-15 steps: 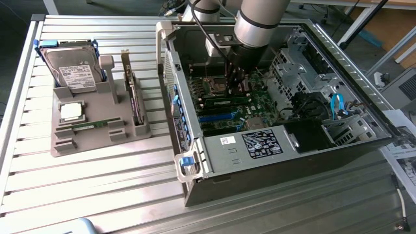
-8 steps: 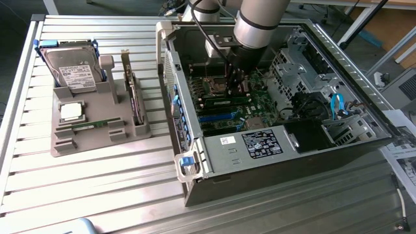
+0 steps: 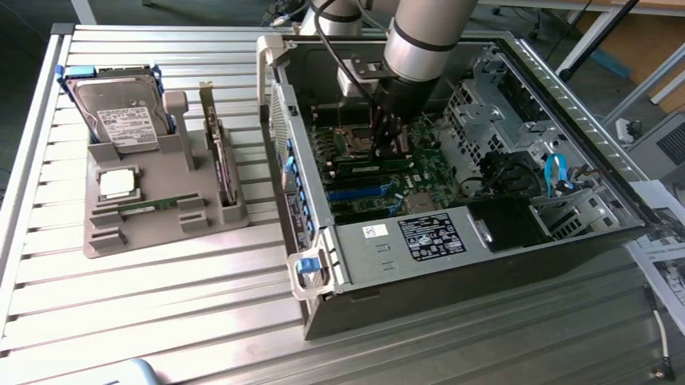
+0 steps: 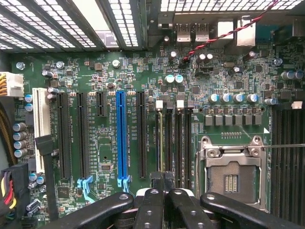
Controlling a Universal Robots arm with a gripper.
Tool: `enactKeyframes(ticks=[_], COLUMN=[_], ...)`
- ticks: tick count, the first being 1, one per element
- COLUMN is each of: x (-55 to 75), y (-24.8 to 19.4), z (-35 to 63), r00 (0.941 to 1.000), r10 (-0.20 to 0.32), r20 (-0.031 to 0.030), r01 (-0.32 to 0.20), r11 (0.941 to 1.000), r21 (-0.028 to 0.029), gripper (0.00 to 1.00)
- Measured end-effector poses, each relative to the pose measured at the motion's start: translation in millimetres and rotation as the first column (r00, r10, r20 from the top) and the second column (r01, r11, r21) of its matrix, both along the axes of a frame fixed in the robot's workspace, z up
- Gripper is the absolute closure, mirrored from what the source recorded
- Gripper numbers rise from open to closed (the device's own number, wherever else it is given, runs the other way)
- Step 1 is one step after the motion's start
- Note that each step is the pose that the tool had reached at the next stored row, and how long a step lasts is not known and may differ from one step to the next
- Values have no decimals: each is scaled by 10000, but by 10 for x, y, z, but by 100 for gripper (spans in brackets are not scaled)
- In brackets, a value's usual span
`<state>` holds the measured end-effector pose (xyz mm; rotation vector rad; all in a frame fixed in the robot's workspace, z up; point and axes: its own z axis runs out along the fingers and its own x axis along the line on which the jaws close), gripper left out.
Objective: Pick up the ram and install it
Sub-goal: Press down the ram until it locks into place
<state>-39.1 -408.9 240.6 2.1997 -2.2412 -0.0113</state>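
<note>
Motherboard (image 4: 190, 86) seen from the wrist camera, green and densely populated. A blue expansion slot (image 4: 121, 138) lies among several black expansion slots (image 4: 64, 136), with a white slot (image 4: 40, 119) beyond them. Beside these run four narrow memory slots (image 4: 172, 138) with white end latches. The empty processor socket (image 4: 232, 174) sits in a silver metal frame, its contact field exposed. A row of silver-topped capacitors (image 4: 233, 98) stands near the socket. A red-and-black twisted wire (image 4: 224, 36) crosses toward the rear ports. The gripper (image 4: 163, 181), fingers closed together, hangs over the memory slots, its black linkage arms spreading to either side.
</note>
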Motion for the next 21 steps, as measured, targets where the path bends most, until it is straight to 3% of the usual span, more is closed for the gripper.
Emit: enactKeyframes(ticks=[21], x=[0], y=[0], z=[-71], r00=[10000], r10=[0], r20=[-1], r01=[0], r11=[10000], r21=[1], gripper=[89])
